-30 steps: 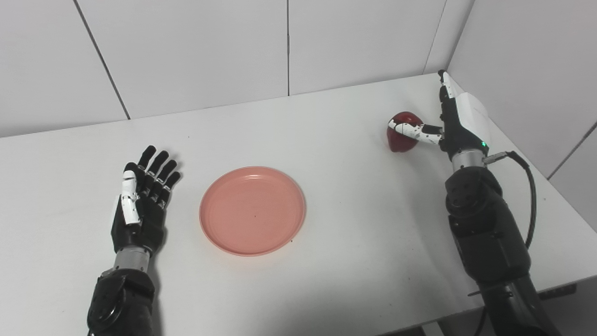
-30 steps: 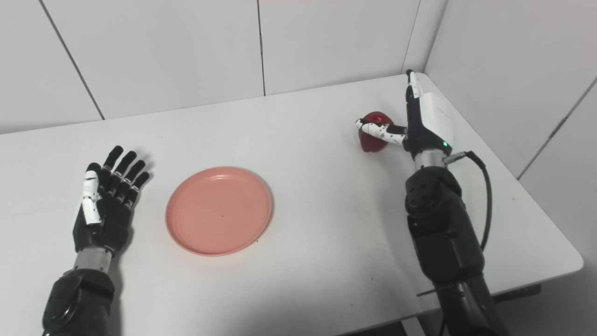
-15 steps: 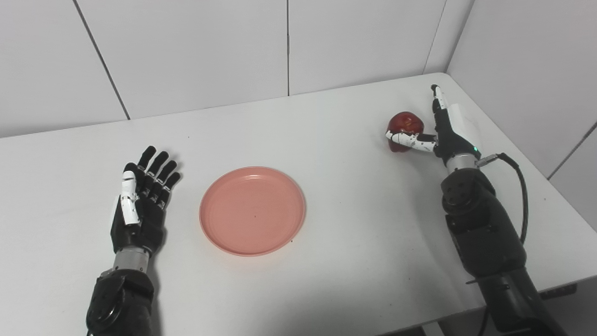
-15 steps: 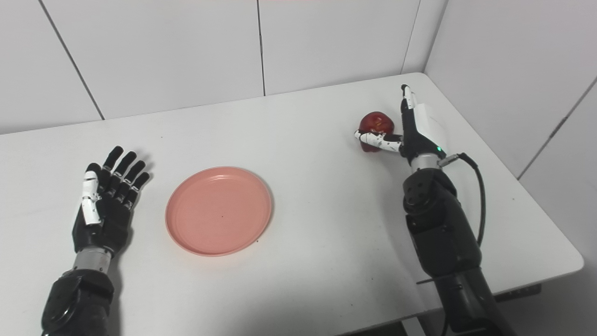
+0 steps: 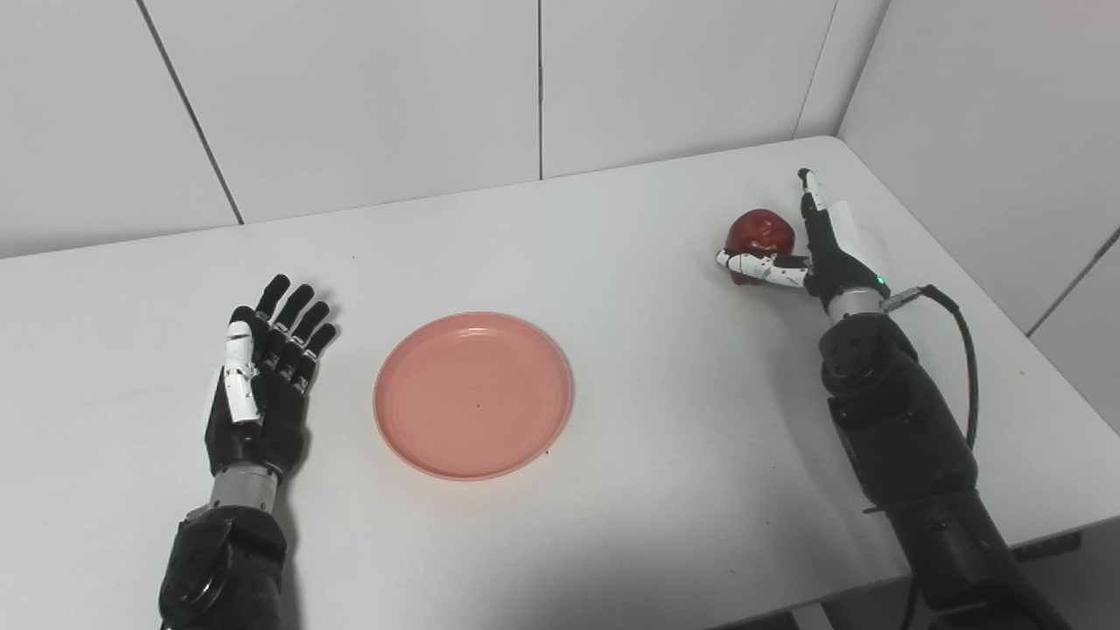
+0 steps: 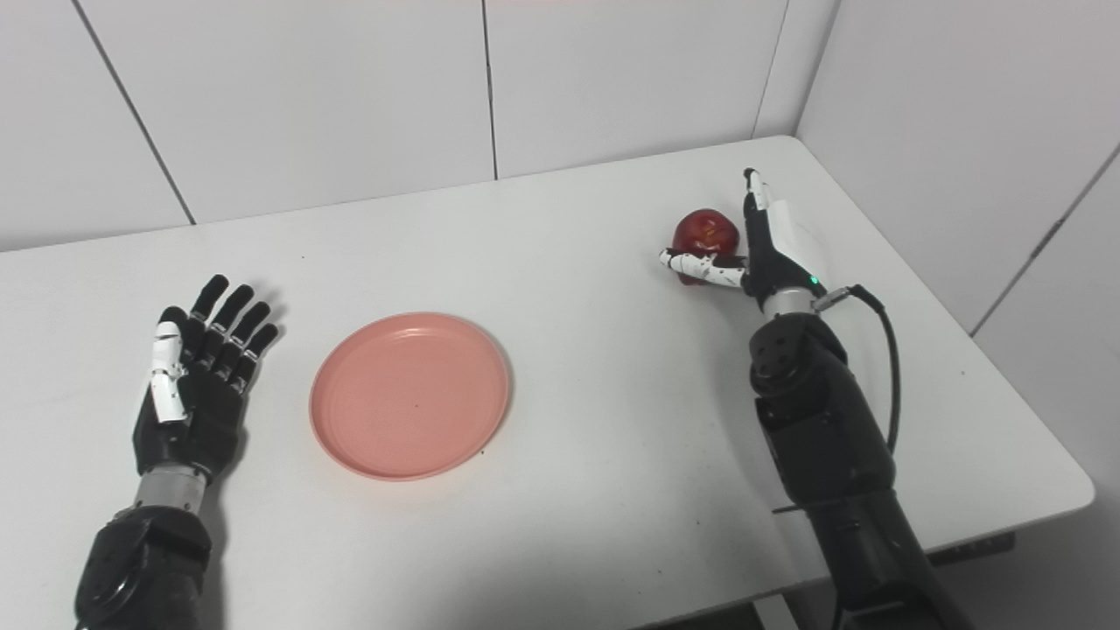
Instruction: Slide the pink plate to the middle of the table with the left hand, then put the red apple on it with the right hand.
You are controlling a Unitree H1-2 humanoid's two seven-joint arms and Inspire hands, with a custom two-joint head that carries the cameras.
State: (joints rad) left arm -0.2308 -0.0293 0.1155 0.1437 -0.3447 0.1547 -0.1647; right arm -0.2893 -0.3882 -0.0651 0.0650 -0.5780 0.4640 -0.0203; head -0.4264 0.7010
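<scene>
Where the two dark forearms rise from the near edge of the white worktop, the left hand is closest, palm up and raised above the surface, its fingers spread and holding nothing. Just to its right, apart from it, the pink plate sits upright near the middle of the worktop, with nothing on it.

Farther back on the right side, the right hand stands edge-on beside the red apple. Its thumb reaches across the near side of the apple, low down and apparently touching it, while the fingers point straight up and away along the apple's right side. The fingers are not curled around the fruit, so the hand is not yet gripping it. The apple rests on the worktop near the far right corner, well apart from the plate.
</scene>
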